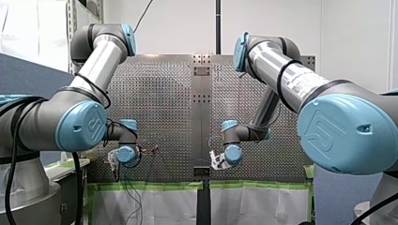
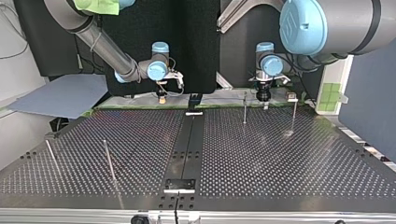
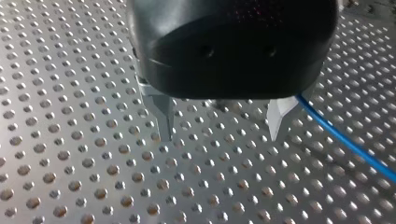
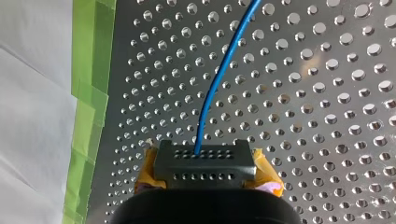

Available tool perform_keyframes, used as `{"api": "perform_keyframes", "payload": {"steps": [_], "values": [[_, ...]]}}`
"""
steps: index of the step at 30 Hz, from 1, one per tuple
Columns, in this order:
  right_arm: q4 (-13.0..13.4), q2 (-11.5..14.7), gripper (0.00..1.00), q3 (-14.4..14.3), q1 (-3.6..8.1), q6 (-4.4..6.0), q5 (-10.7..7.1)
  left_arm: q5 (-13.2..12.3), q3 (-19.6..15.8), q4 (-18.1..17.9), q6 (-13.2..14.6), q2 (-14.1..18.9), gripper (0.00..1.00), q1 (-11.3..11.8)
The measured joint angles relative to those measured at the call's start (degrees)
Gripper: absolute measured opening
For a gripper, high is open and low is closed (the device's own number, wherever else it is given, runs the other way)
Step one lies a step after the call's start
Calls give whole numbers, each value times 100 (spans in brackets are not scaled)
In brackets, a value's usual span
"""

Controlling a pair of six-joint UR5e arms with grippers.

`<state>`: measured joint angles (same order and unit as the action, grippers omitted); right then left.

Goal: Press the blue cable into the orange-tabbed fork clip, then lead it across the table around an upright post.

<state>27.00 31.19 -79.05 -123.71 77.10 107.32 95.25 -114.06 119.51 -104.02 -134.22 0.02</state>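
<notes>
- Running out from between the fingers of my right gripper (image 4: 205, 161), the blue cable (image 4: 219, 74) lies in a gentle curve over the perforated table (image 4: 327, 116) ahead of it.
- My right gripper is clenched on the cable's end, its yellow pads (image 4: 149, 170) showing at either side, close to the table edge lined with green tape (image 4: 88, 93).
- In the left wrist view the blue cable (image 3: 345, 144) passes just beside one metal finger (image 3: 280, 116) of my left gripper (image 3: 223, 130), outside the gap.
- My left gripper is released, its fingers spread wide with only bare table between them.
- In the top view both grippers hang at the table's far edge, my right one at the left and my left one at the right.
- Two thin upright posts (image 2: 244, 108) stand at the far right near my left gripper, and two more stand at the near left.
</notes>
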Motion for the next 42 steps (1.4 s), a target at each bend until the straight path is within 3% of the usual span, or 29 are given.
{"api": "perform_keyframes", "payload": {"steps": [9, 19, 26, 34, 42], "values": [[-1, -19, 0, -1, 20, 0, -12, 308, -85, 416, 393, -16, 100, -25], [8, -68, 0, 0, 49, 0, -72, -100, -414, 922, 399, -12, 100, 18], [8, -104, 0, 2, 52, 0, -85, -444, -463, 1242, 356, 13, 100, 29], [3, -122, 0, 17, 53, 0, -97, -785, -466, 1211, 266, 58, 100, 102], [-6, -124, 0, 29, 53, 0, -104, -771, -595, 1190, 196, 385, 100, 121]]}}
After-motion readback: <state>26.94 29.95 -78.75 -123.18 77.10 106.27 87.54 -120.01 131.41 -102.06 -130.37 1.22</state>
